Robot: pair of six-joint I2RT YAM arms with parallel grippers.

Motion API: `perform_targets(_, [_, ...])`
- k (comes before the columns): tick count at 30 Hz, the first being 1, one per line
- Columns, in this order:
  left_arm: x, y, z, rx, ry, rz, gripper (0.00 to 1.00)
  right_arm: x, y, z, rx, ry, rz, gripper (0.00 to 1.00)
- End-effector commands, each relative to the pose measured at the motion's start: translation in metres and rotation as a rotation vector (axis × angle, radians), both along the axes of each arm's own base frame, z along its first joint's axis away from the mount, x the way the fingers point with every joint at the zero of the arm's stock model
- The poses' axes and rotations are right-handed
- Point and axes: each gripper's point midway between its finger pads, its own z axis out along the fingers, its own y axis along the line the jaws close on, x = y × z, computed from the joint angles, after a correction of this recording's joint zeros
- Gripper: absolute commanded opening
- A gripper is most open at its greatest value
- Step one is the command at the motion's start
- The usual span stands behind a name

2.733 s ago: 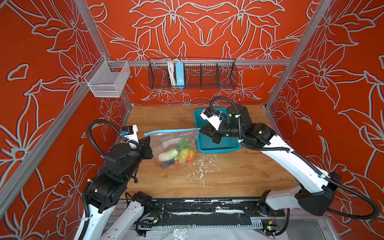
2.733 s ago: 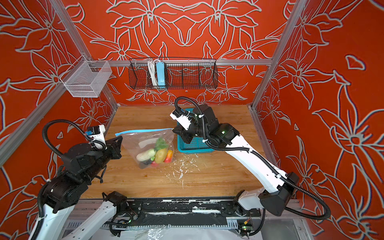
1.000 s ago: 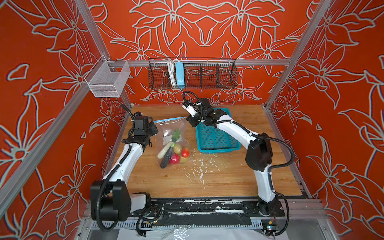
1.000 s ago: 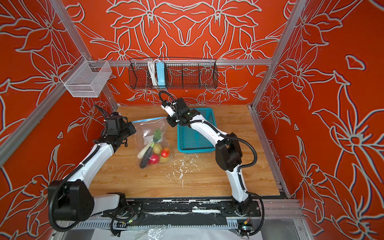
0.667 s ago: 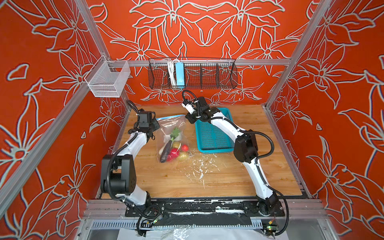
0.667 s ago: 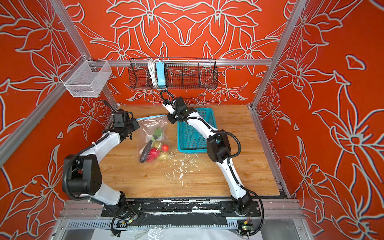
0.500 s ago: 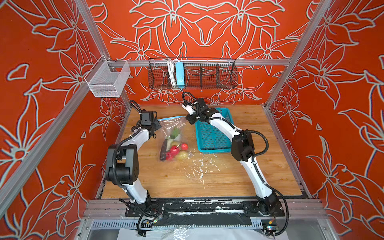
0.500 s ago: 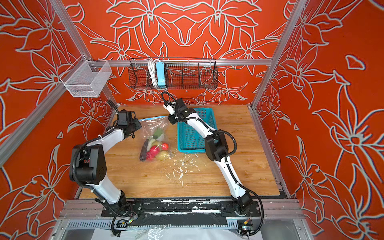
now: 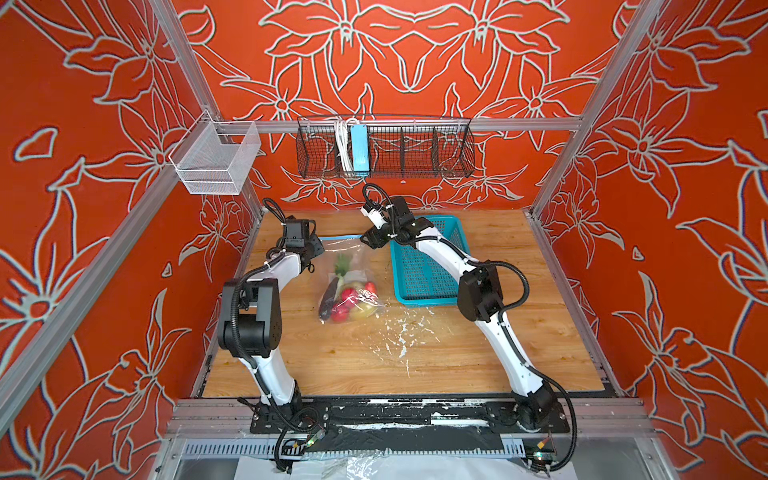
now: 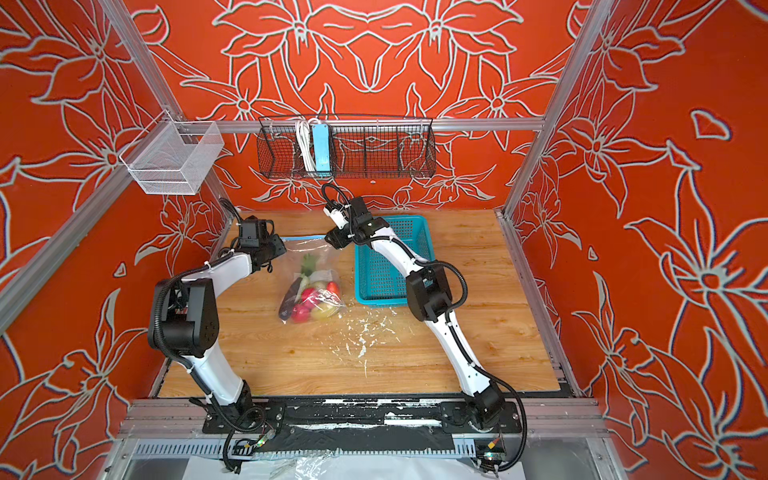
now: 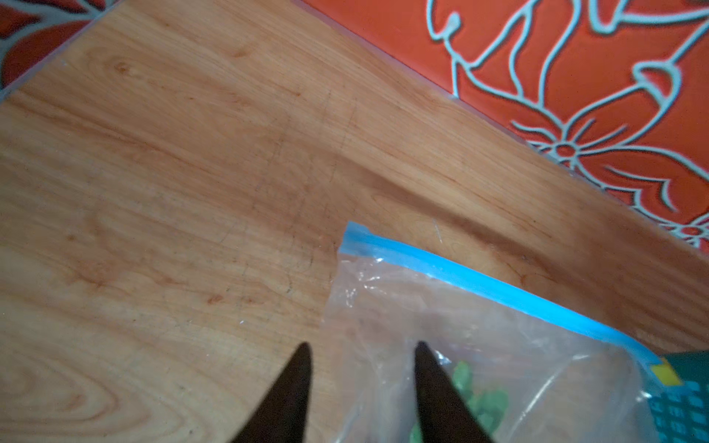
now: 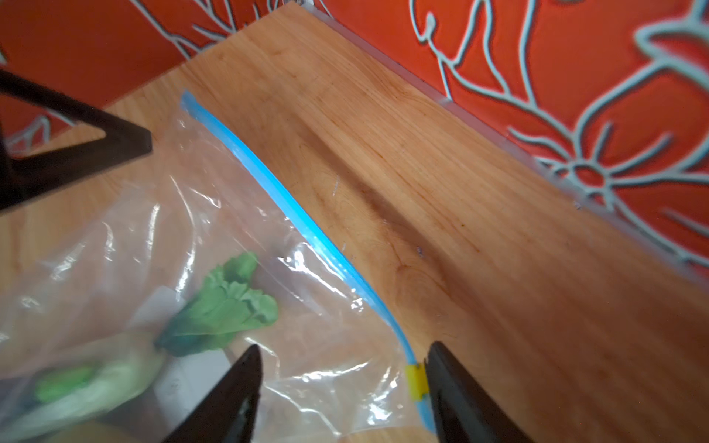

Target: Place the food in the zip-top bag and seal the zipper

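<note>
Zip-top bag point(image 9: 357, 257) lies flat on the bench point(image 9: 415, 353) between the two arms, just beside the teal basket point(image 9: 415, 270), mouth toward the back wall. The food point(image 9: 349, 299) is all inside it, slumped toward the closed end: dark eggplant point(image 9: 328, 297), red tomatoes point(image 9: 347, 295) and yellowish pieces, with the leafy vegetable point(image 12: 230, 303) nearer the mouth. The basket shows nothing where the arm leaves it in sight. The zipper point(image 12: 276, 188) runs as one flat blue line, yellow tab point(image 12: 416, 381) at the basket-side end. It looks run shut, though I can't rule out a gap. Left end effector point(image 11: 362, 345) hovers at the corner away from the tab, jaws apart, one finger over the plastic, gripping nothing. Right end effector point(image 12: 344, 345) is also spread, straddling the tab corner, with the tab just beside one finger and not pinched. One at each corner fits having just let go of the strip.
</note>
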Motion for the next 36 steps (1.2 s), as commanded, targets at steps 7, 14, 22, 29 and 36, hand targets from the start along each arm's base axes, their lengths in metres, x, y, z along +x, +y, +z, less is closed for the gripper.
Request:
perform_targets(7, [-0.005,0.006,0.062,0.036,-0.118,0.012,0.97,-0.008,0.003,0.083,0.123,-0.076,0.019,0.97])
perform_targets(14, [-0.039,-0.012,0.093,0.076,-0.194,-0.092,0.97,-0.027,-0.015,0.117,0.151,-0.076,-0.028,0.98])
perform_targets(22, [-0.089,-0.007,0.110,0.083,-0.212,-0.044,0.98,-0.061,-0.061,0.156,0.111,-0.168,-0.120,0.98])
perform_targets(29, [-0.121,-0.010,0.105,0.084,-0.183,-0.055,0.97,-0.093,-0.106,0.169,0.040,-0.226,-0.193,0.98])
perform_targets(36, [-0.137,-0.018,0.078,0.121,-0.119,-0.137,0.97,-0.120,-0.156,0.160,0.002,-0.271,-0.311,0.98])
